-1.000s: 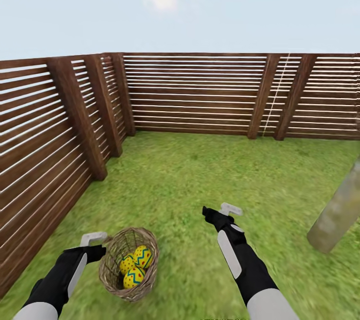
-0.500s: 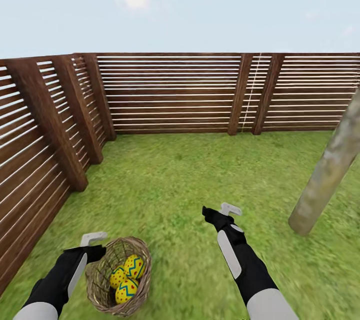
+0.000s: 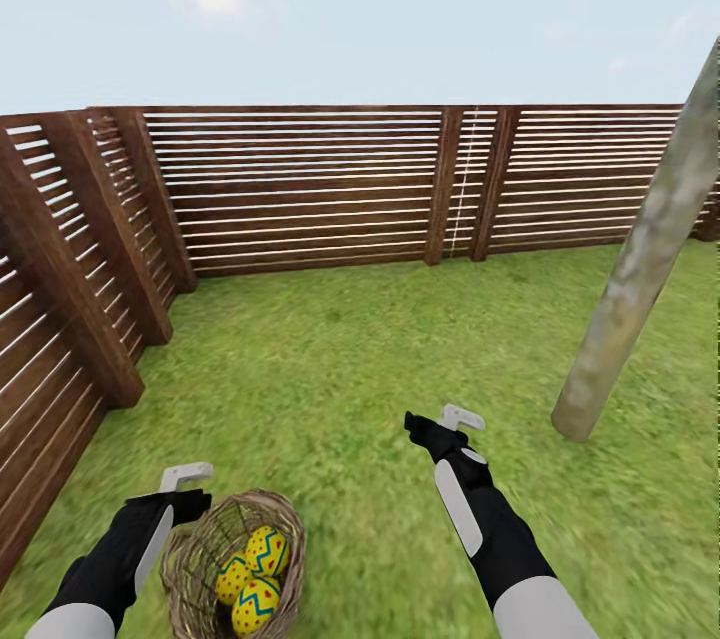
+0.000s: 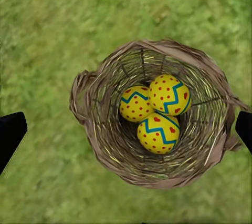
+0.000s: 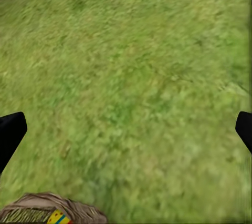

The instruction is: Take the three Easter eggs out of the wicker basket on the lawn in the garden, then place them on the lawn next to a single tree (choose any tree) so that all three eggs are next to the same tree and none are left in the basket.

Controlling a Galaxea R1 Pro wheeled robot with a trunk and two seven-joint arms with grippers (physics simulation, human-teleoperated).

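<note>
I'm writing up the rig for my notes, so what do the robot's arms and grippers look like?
Both arms are glossy black with long white side panels and pale grey upper segments. The left gripper and right gripper have black fingers, with a light grey-white bracket on each wrist. In the wrist views the fingertips look black. No cables or markings visible.

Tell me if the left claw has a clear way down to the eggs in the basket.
Probably yes: the left claw is open above the wicker basket, whose mouth is uncovered, and the three Easter eggs lie exposed at its bottom.
</note>
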